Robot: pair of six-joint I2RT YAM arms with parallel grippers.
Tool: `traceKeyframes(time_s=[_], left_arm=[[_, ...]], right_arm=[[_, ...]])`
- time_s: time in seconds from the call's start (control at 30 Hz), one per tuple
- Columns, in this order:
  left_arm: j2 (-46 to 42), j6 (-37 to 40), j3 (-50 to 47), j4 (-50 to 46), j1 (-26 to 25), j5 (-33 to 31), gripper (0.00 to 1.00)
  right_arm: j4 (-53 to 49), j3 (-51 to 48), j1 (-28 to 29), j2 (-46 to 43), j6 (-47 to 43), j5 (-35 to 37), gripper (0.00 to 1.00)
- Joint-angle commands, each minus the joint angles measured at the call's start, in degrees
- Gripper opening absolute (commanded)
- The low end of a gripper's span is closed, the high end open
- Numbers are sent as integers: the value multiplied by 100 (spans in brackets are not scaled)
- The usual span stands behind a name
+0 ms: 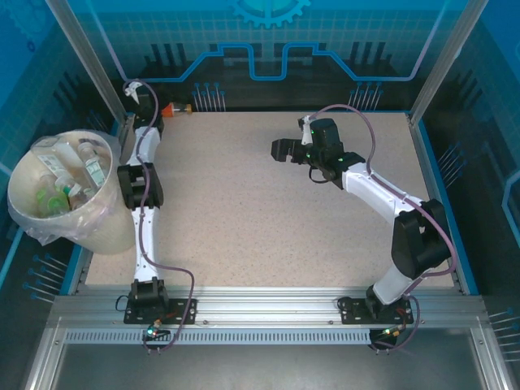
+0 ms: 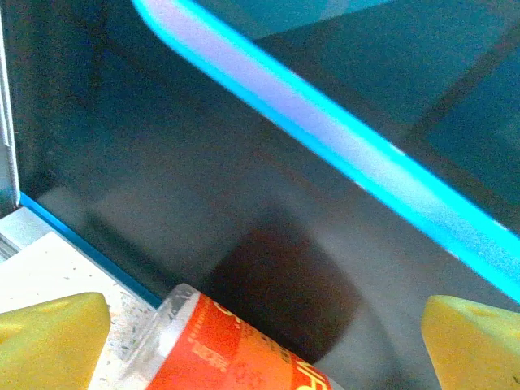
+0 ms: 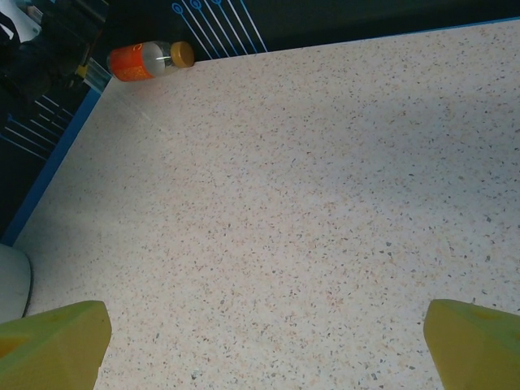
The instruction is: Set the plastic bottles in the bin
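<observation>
Currently my left tool (image 2: 260, 337) stands with its fingers apart around one orange-labelled bottle (image 2: 231, 353), which lies at the worktop's (image 2: 45, 264) far-left corner, so I judge a grasp is being lined up. My right tool (image 3: 260, 341), also apart and empty, hangs over bare worktop, clear of that reach. The top view gives the bin (image 1: 93, 231), left of the worktop, with the other plastic bottles (image 1: 89, 166) inside. The left wrist view gives the bottle's place between the fingers.

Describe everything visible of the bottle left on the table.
The orange-labelled bottle is clear plastic with a yellow-orange cap. It lies on its side on the speckled table at the far left corner, along the back edge. The left pincer is open, its yellow fingertips either side of it, no contact visible.
</observation>
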Motion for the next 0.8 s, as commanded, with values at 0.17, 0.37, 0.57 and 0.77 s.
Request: traceKeyframes(time_s=[0.17, 0.37, 0.57, 0.77], left_arm=[[720, -1155, 461, -104, 394, 592, 97], [1039, -1776, 680, 138, 483, 1234, 95], [1008, -1531, 599, 502, 295, 2582, 91], [582, -1015, 150, 446, -35, 3535, 88]], right_arm=[[-32, -25, 93, 42, 29, 301, 100], [-184, 130, 141, 120, -50, 393, 100], [-279, 276, 174, 209, -138, 355, 100], [-261, 248, 233, 149, -201, 317, 100]])
